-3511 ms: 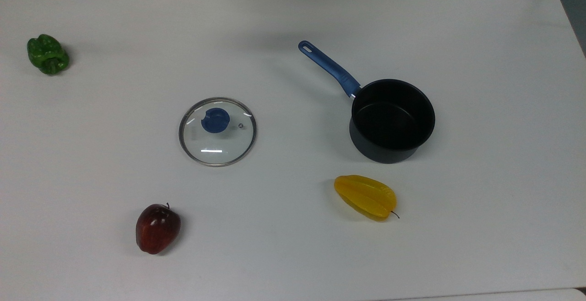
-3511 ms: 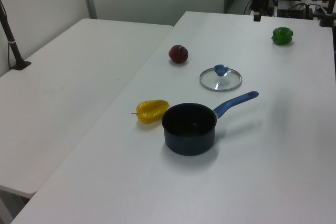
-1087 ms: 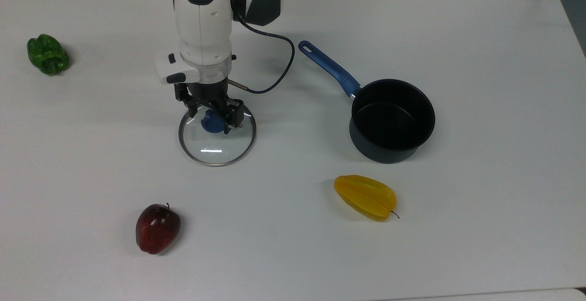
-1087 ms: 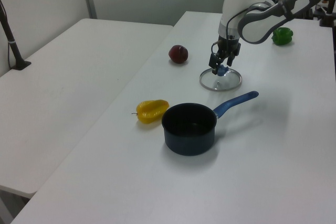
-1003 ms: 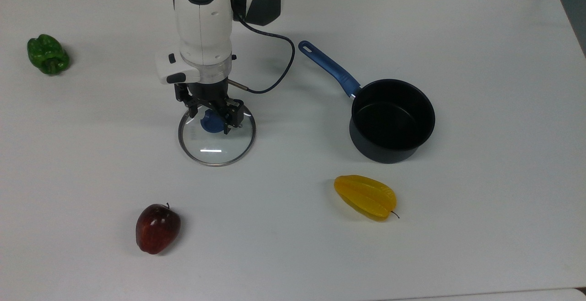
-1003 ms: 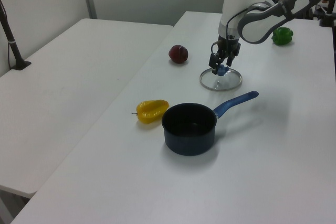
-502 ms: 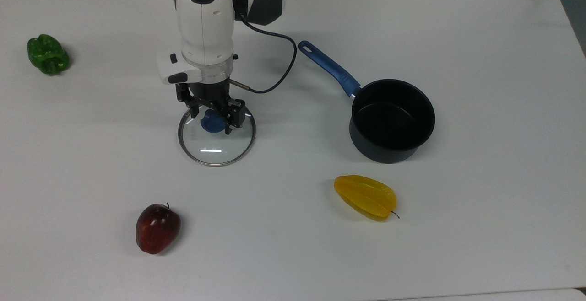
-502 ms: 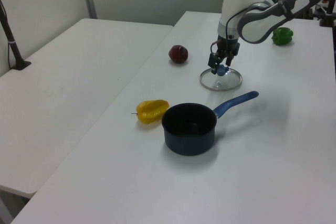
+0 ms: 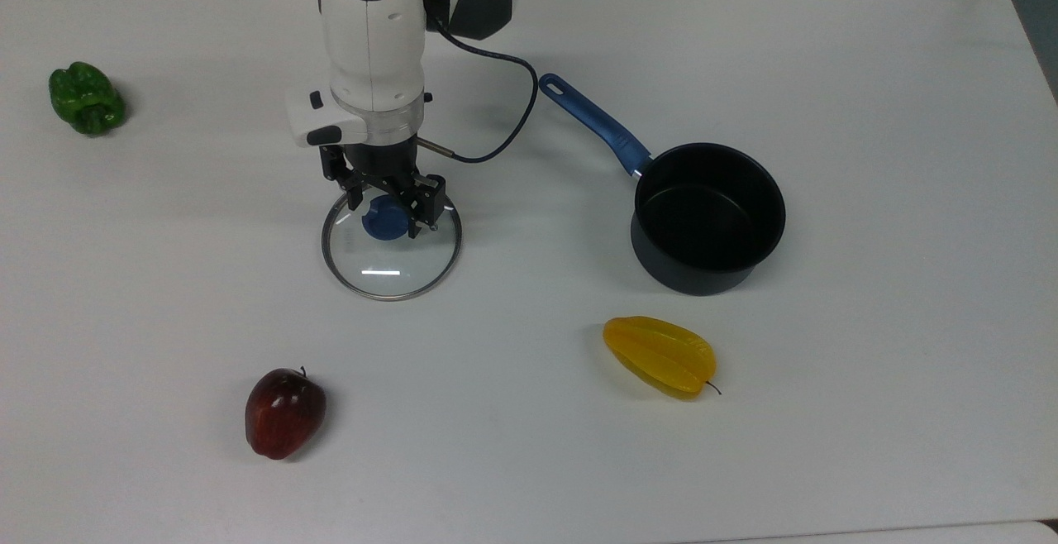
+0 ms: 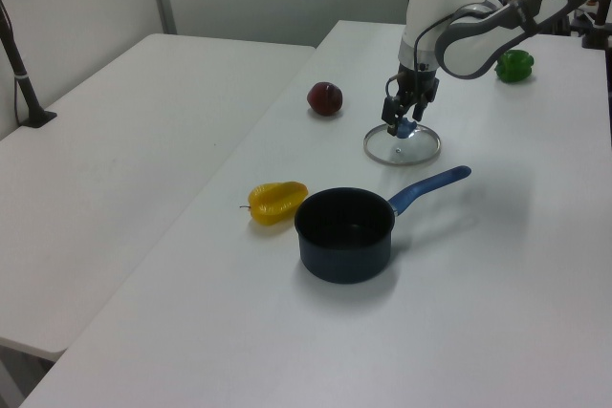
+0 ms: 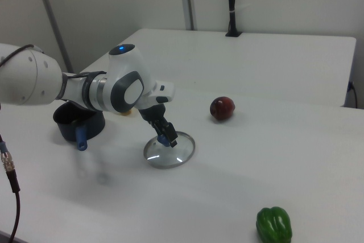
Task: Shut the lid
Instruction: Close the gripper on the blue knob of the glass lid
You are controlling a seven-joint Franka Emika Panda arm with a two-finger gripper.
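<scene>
The lid (image 9: 391, 248) lay flat on the bench (image 9: 868, 73), well apart from the pan (image 9: 707, 217), which stood open-mouthed toward the top view's right with its blue handle (image 9: 595, 124) angled up and to the top view's left. The end effector (image 9: 386, 207) pointed straight down over the lid's blue knob (image 9: 383, 219), its fingers (image 9: 426, 205) set on either side of the knob. Whether they had closed onto it, and whether they gripped it firmly, could not be told. In the left view the end effector (image 10: 402, 121) sat low at the knob, and the lid (image 10: 403, 146) seemed to rest on the bench, not lifted.

The step in hand appeared to be the grasp of the knob, so the task was at an early stage: the pan was uncovered. The next move would call for a sure hold on the knob, a straight lift so the rim cleared the bench, a carry toward the top view's right that kept the lid level and high enough to pass the handle, then a centred descent onto the pan's mouth.

An apple (image 9: 284, 412), a starfruit (image 9: 660, 355) and a green pepper (image 9: 86, 98) lay off that path.
</scene>
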